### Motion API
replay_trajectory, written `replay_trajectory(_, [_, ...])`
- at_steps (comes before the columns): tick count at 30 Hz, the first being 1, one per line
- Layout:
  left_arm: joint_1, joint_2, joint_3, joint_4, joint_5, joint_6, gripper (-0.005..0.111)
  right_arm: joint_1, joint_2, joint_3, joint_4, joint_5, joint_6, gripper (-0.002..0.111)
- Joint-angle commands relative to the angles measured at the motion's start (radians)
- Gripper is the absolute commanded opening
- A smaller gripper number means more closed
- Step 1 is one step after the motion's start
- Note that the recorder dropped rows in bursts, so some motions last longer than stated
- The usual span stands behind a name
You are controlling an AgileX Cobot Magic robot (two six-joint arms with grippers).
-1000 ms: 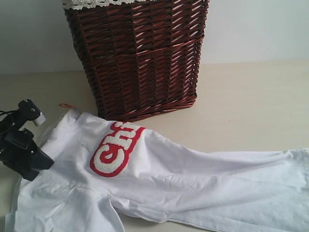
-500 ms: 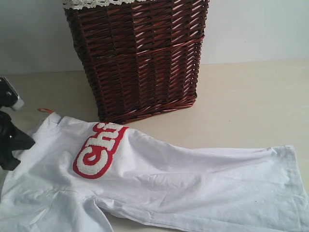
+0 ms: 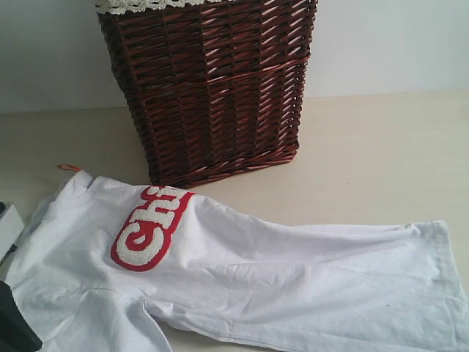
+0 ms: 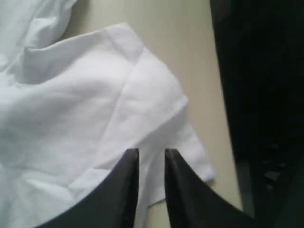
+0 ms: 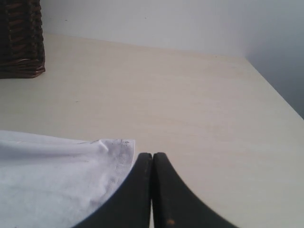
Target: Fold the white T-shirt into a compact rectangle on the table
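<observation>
The dark red-brown wicker basket (image 3: 212, 88) stands in the upper middle of the exterior view, on the table (image 3: 381, 147). Its top is cut off by the frame's upper edge just above a strip of white lace trim (image 3: 139, 4), so what it holds cannot be seen.

The white T-shirt (image 3: 293, 279) lies folded in half lengthwise on the table across the lower part of that view, its collar end at the left and its hem at the right. The near edge of the basket's base is just beside the shirt's red patch (image 3: 150, 231). The patch carries fuzzy white letters, of which only "Chi" can be read, the rest being lost at a fold. A small orange neck tag (image 3: 69, 168) pokes out at the left, past the collar. The frame's lower edge cuts off the shirt's lower part.

A dark piece of the left arm (image 3: 15, 326) shows in the lower-left corner, too cropped to make out.

In the left wrist view the left gripper (image 4: 152, 154) hangs over a loose corner of the shirt, its tips slightly parted with nothing between them. A large black area alongside is unreadable.

In the right wrist view the right gripper (image 5: 152, 156) has its fingers pressed together, empty, just beside the shirt's hem corner.
</observation>
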Motion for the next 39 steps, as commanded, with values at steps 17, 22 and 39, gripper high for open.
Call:
replay_trajectory(17, [-0.096,0.152,0.099,-0.033,-0.341,0.118,0.037,0.001,0.0,0.005,0.008,0.003,-0.009,0.0])
replay_trajectory(22, [-0.096,0.187,0.099,-0.066,-0.355,0.118,0.019,0.001,0.0,0.005,0.008,0.003,-0.009,0.0])
replay_trajectory(39, [-0.074,0.071,-0.083,-0.212,-0.087,0.0,0.0,0.001,0.0,0.005,0.012,0.003,-0.009,0.0])
